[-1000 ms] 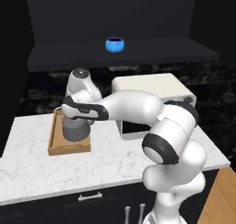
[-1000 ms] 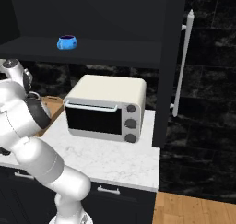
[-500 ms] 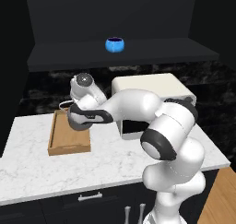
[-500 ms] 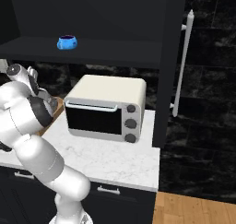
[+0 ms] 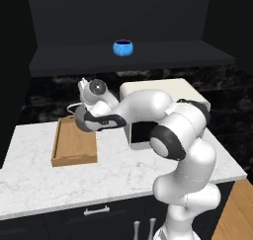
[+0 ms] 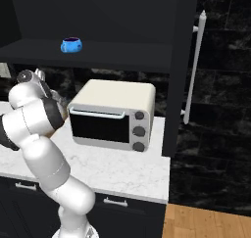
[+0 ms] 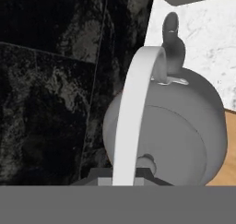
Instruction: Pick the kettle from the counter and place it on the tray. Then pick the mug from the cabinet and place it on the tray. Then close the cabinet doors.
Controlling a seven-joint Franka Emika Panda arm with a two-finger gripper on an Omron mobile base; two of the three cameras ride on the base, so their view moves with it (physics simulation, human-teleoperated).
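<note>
**Above the tray's far end: kettle in grip**

Gripper (image 5: 85,93): jaws closed on the arched handle of the kettle (image 7: 170,135), which hangs directly under the hand, spout pointing away in the hand view. Kettle sits over the far end of the tray (image 5: 74,146) on the counter (image 5: 44,184). Mug (image 5: 123,48): upright on the cabinet (image 5: 54,62) shelf, well above. Toaster oven (image 6: 115,115): just beside the arm.

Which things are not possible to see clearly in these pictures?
- Kettle: whether it rests on the tray or hangs above; in the left base view the arm covers it.
- Gripper fingertips: cut off at the hand view's bottom.
- Tray in the right base view: behind the arm.
</note>
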